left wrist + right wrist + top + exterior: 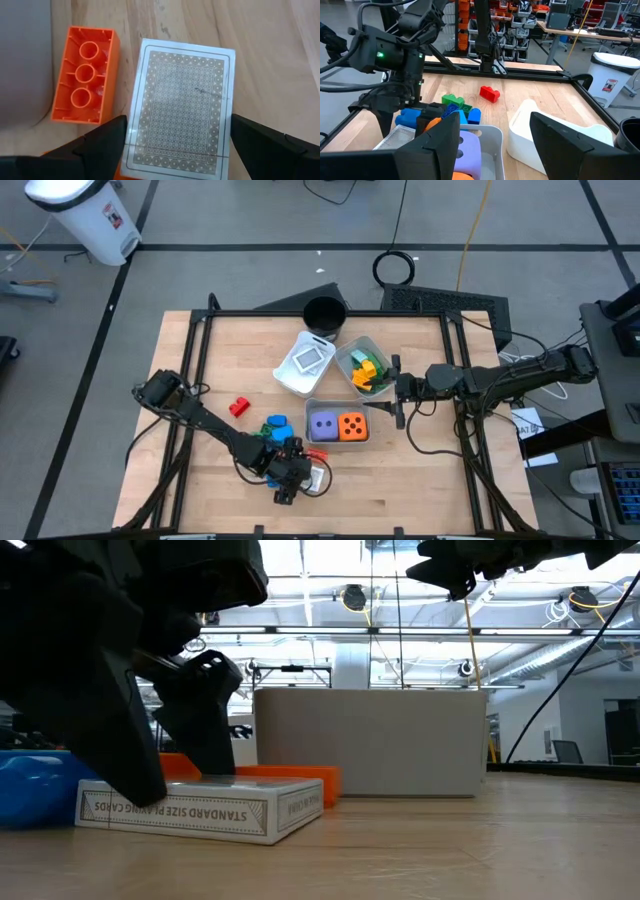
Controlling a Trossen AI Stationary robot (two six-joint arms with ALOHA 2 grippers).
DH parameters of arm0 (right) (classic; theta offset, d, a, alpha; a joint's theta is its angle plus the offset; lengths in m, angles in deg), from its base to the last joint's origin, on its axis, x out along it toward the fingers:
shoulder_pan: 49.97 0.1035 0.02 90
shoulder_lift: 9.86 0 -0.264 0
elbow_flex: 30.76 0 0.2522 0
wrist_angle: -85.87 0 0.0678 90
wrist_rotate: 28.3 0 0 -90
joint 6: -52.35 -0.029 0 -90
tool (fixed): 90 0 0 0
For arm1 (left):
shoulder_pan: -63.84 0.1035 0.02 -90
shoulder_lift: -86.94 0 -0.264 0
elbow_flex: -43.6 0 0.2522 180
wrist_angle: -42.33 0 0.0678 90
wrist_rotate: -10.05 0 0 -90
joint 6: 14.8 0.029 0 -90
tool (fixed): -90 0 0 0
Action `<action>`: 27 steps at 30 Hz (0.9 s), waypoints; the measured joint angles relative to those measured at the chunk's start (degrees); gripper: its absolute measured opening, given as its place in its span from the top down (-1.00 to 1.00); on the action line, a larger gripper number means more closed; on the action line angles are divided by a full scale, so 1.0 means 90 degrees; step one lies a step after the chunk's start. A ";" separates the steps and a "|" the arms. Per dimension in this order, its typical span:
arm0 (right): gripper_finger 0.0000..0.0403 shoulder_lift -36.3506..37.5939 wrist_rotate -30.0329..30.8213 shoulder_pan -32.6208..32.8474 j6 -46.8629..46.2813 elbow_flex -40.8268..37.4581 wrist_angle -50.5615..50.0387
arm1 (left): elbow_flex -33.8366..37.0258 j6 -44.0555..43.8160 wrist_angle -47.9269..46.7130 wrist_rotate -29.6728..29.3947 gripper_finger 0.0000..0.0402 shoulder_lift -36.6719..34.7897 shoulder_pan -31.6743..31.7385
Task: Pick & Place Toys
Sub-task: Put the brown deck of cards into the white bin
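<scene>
- Bench (420,470): a pale wooden top framed by dark rails, carrying both arms, three trays, a cup and the scattered toys.
- Left gripper (290,483): at the near edge of the bench, pointing down over a playing-card box (180,107); its fingers (102,145) stand wide apart, one on each long side of the box, with no clear gap showing on either side.
- Right gripper (399,392): held above the bench just beside the trays, fingers partly open and empty.
- White tray (303,363): tilted, holding a flat white square tile (308,358); it lies just below the black round cup (324,313).
- Grey tray (364,367): beside the white one, filled with small green, yellow and orange blocks (368,370).
- Second grey tray (337,424): nearer the front, holding the purple die (322,424) and the orange die (352,425) side by side.
- Playing-card box: flat on the bench, patterned face up.
- Orange block (86,75): studless side up, lying just beside the box.
- Blue block (277,423) and green block (452,99): close together near the left gripper.
- Red block (239,407): alone on the bench, apart from the others.
</scene>
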 joint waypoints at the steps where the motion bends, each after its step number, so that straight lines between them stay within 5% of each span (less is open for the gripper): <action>1: -0.07 0.0000 0.0000 0.0000 0.0000 0.0000 -0.0002 | 0.0044 0.0000 0.0035 -0.0008 -0.74 -0.0006 -0.0005; 15: -0.07 0.0000 0.0001 0.0000 0.0000 0.0002 0.0000 | 0.0273 0.0158 0.0051 -0.0408 -0.73 0.0001 -0.0029; 19: -0.07 0.0000 0.0001 0.0000 0.0002 0.0002 -0.0002 | 0.0270 0.0242 0.0044 -0.0342 -0.59 0.0001 -0.0031; 27: -0.07 0.0000 0.0001 0.0000 0.0002 0.0002 0.0000 | -0.0314 0.0287 -0.0293 -0.0274 -0.55 0.0028 -0.0034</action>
